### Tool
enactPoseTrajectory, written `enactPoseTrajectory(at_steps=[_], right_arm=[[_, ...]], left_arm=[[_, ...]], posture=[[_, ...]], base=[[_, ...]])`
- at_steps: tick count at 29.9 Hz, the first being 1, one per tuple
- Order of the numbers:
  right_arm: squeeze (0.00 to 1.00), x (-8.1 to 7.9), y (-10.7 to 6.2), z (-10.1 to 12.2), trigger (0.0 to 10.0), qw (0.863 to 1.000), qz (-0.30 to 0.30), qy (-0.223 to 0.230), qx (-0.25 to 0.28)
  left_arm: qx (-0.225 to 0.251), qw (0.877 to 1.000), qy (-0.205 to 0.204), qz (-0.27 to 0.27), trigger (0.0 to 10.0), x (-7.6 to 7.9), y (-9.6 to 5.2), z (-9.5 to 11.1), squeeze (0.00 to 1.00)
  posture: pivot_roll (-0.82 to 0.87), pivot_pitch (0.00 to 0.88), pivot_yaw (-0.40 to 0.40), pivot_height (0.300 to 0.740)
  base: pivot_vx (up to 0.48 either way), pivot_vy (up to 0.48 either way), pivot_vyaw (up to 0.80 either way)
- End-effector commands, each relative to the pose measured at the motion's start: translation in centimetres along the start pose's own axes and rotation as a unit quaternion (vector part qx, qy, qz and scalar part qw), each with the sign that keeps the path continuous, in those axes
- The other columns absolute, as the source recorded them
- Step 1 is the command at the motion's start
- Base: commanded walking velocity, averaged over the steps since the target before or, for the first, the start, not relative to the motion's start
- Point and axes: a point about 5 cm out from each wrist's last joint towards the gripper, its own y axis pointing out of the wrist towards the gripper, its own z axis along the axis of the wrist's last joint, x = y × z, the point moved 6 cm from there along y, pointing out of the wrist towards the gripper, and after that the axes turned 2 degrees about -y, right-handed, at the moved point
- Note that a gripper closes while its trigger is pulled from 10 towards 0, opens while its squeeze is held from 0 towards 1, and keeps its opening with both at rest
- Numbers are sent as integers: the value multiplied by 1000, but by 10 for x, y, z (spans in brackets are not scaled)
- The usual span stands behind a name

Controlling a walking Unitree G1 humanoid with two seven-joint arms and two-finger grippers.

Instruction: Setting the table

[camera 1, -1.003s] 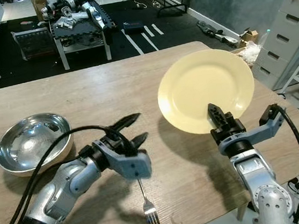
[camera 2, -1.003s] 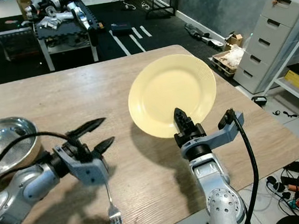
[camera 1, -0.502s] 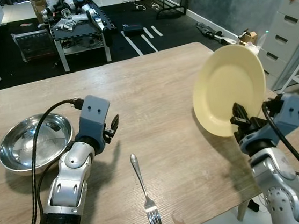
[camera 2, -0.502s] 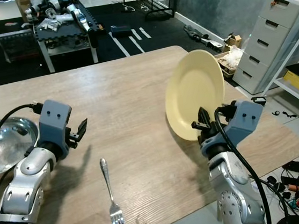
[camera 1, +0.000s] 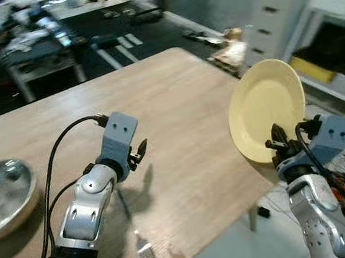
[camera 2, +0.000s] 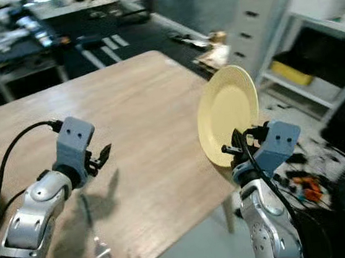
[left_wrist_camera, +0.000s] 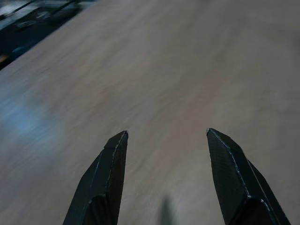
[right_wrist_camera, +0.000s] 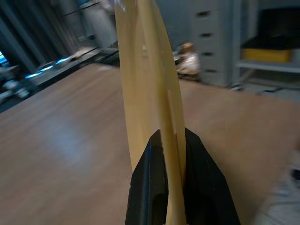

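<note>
Your right gripper (right_wrist_camera: 169, 154) pinches the yellow plate (camera 1: 265, 107), near upright, past the table (camera 1: 175, 97) edge. Left gripper (left_wrist_camera: 164, 154): spread above the wood. Fork (camera 1: 138, 239): blurred, apparently flat.

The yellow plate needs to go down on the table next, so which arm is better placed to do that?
The right: its gripper is clamped on the yellow plate's rim, holding it on edge beside the table. The left gripper is open, over bare wood.

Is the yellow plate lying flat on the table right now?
No, the yellow plate stands nearly on edge above the table, its lower rim clamped in the right tool.
</note>
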Motion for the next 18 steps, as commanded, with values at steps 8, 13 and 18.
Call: enactPoseTrajectory(at_steps=[8, 13, 18], right_arm=[[0, 4, -3, -9, 10000, 1000, -10, -15, -12], [0, 3, -4, -11, 10000, 1000, -9, -18, -17], [0, 3, -4, -14, 10000, 999, -10, -22, -21]], left_arm=[[6, 999, -16, -35, 10000, 12, -1, 6, 0], [6, 999, -25, -34, 10000, 13, -1, 7, 0], [5, 999, -33, -30, 10000, 11, -1, 6, 0]], posture=[[41, 163, 65, 740], [41, 166, 63, 740], [41, 168, 62, 740]], base=[[0, 0, -800], [0, 0, -800], [0, 0, -800]])
